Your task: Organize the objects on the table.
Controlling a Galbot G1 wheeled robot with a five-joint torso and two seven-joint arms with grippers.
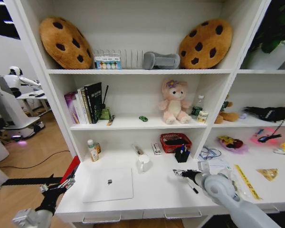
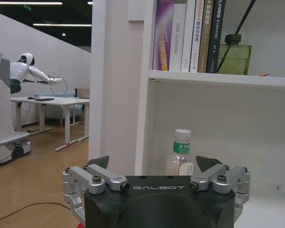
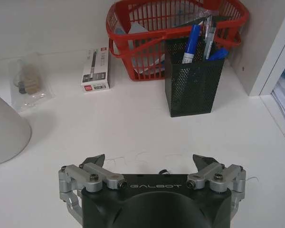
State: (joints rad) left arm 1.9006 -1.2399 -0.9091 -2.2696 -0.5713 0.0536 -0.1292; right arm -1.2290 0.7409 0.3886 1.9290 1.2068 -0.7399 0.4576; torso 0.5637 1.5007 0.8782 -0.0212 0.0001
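Right tool (image 3: 151, 164) open facing pen holder (image 3: 194, 88), laptop (image 1: 109, 184) closed

High head view, low wrist views

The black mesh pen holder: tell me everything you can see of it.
The black mesh pen holder is a square-sided cup of perforated dark metal, standing upright on the white desk right in front of the red basket. Blue-capped markers and other pens stick out of its top. The right pincer, open, sits short of it, not touching.
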